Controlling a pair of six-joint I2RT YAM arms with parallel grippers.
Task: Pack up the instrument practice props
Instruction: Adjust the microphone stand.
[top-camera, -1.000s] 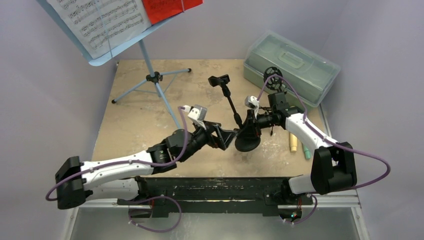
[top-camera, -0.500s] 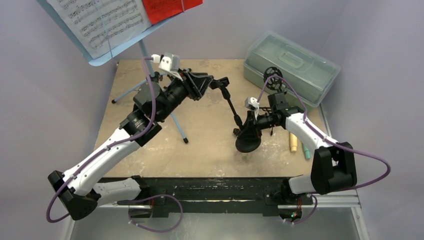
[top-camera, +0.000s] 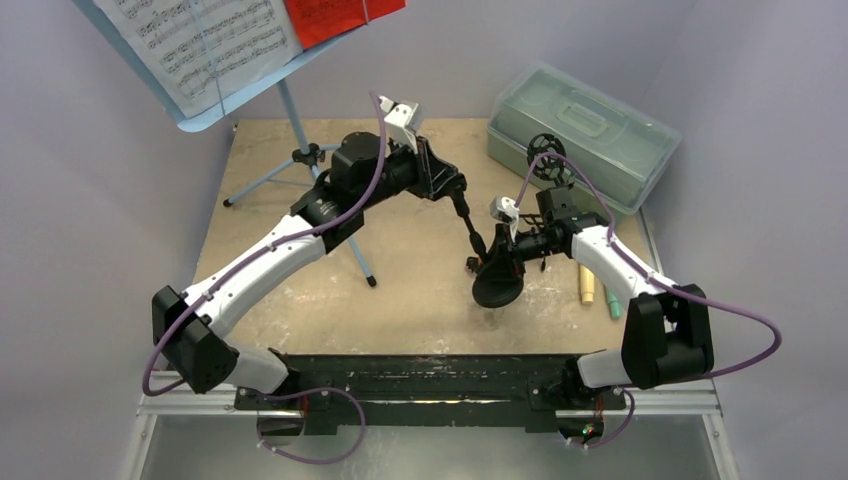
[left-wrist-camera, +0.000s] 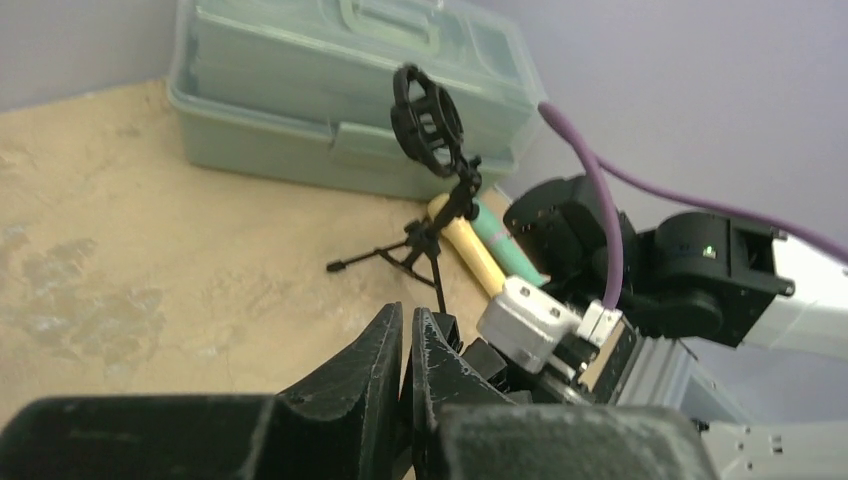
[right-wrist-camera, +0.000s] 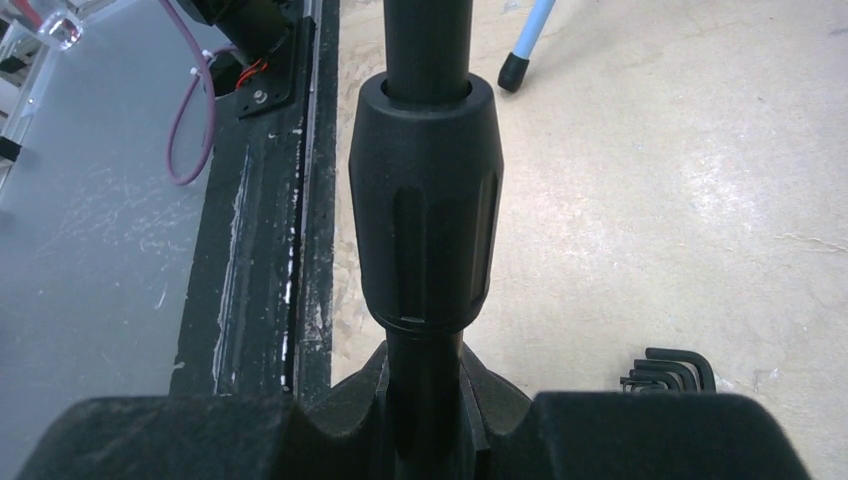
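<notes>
The left gripper (top-camera: 452, 187), fingers (left-wrist-camera: 375, 350) pressed nearly together, covers the top of the black mic holder (top-camera: 468, 222) leaning mid-table; whether it pinches anything is hidden; the right gripper (top-camera: 492, 258) clamps the holder's rod near its round base; the pale-blue sheet-music rack (top-camera: 215, 112) is cut off at the upper-left edge; scuffed tan table (top-camera: 294, 310), lilac walls (top-camera: 100, 200).

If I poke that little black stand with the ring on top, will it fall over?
Probably, yes. The little stand has thin legs spread low, and its ring sits high, so a poke up there would likely tip it. It looks light, all skinny rods, so it may also just slide on the table.
</notes>
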